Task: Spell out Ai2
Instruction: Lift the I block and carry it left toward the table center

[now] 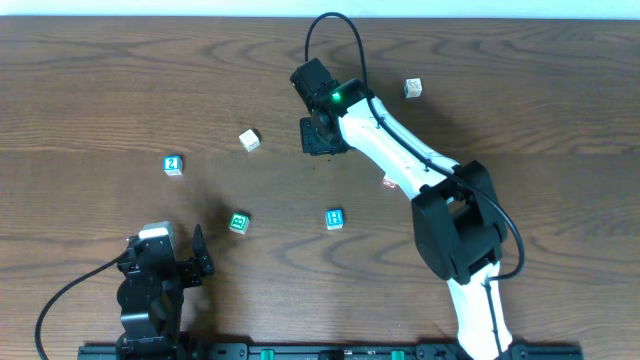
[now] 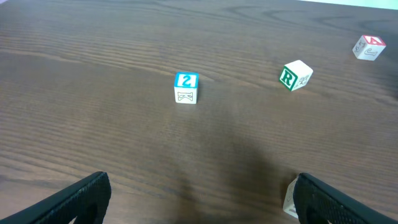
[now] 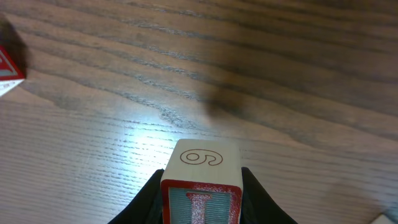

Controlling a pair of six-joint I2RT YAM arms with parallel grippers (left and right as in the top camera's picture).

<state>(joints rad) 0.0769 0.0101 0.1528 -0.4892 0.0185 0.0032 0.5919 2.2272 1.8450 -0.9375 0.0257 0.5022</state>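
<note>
My right gripper (image 3: 202, 202) is clamped on the red-edged wooden cube lettered I (image 3: 202, 168), at the far middle of the brown table (image 1: 520, 120); the pale wooden cube lettered A (image 1: 249, 139) lies near, rightward; my left gripper (image 2: 211, 202) gapes, farther off

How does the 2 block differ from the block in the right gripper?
The 2 block rests free on the table, nothing touching it; the I block sits clamped in the right gripper. The 2 block's printing is blue; the I block's border is red, with a 6 on top. Both are small pale lettered cubes.
</note>
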